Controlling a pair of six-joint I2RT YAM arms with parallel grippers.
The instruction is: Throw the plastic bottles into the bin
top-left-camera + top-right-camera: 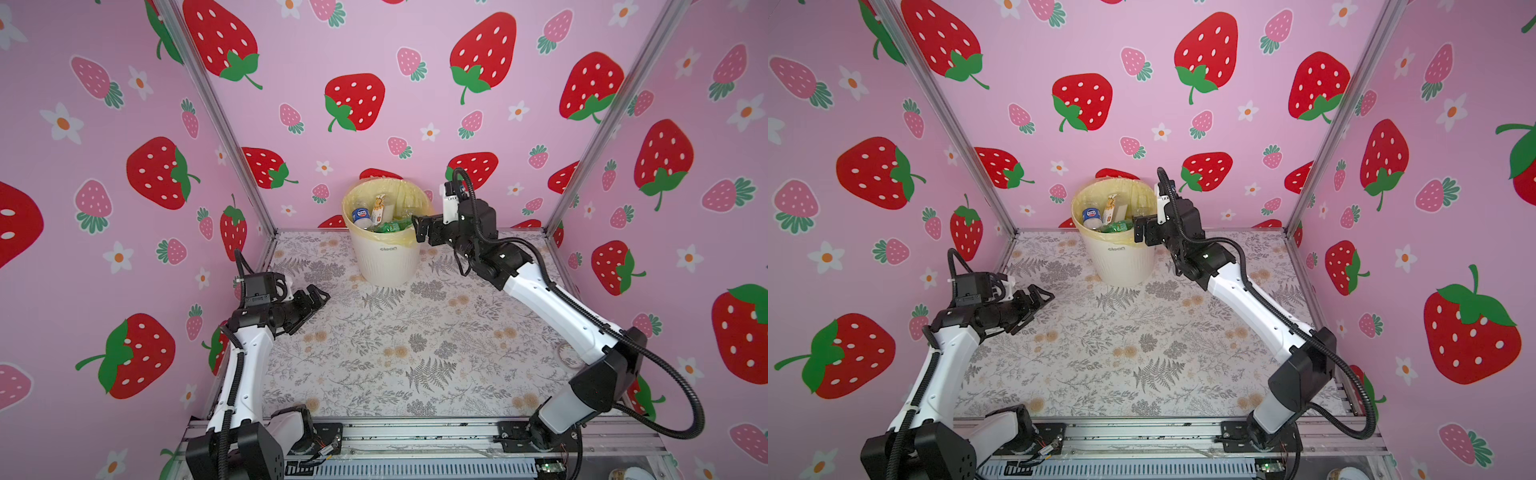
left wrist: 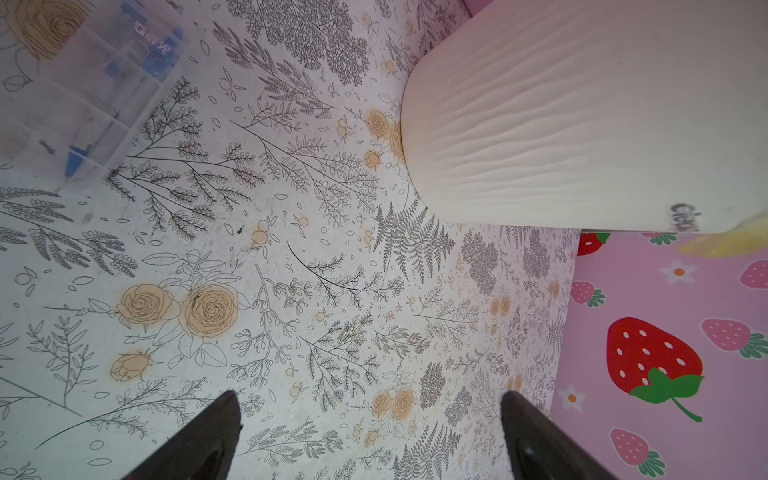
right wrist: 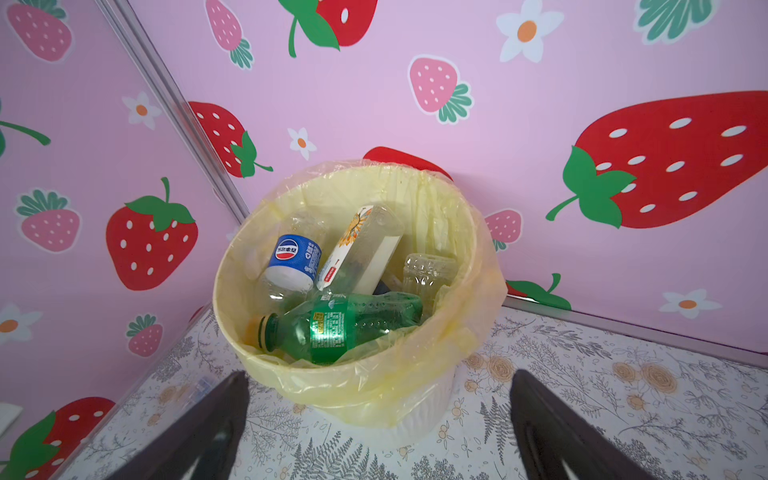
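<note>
Walls (image 1: 374, 62): pink panels printed with strawberries and flowers, standing behind the bin and to both sides of it.
Table (image 1: 374, 353): grey-and-tan floral covering; the bin stands on it, and in both top views no bottle lies on the surface around the bin.
Bin (image 1: 384, 262) (image 1: 1121, 266) (image 2: 540, 124) (image 3: 415, 419): round, white, ribbed sides, grey "clean" lettering; upright at the table's far edge, close against the back wall.
Liner (image 3: 457, 332): translucent yellow bag, folded out over the bin's rim.
Right gripper (image 1: 420, 229) (image 1: 1139, 228) (image 3: 380, 376): at the right side of the bin's rim, at mouth height, pointing at the opening; fingers spread wide, nothing between them. Contact with the rim cannot be told.
Left gripper (image 1: 316, 297) (image 1: 1040, 297) (image 2: 370, 392): low over the table, well apart from the bin, to its front left; fingers spread wide, empty.
Plastic bottles: all those visible lie inside the bin.
Green bottle (image 3: 345, 328) (image 1: 388, 227): on its side on top of the pile, against the bin's near wall.
Sunflower-label bottle (image 3: 361, 249) (image 1: 379, 208): clear, leaning at the bin's middle.
Blue-label bottle (image 3: 293, 259) (image 1: 360, 216): clear, tilted, at the bin's left side.
Clear ribbed bottle (image 3: 426, 272): unlabelled, at the bin's right side, partly hidden.
</note>
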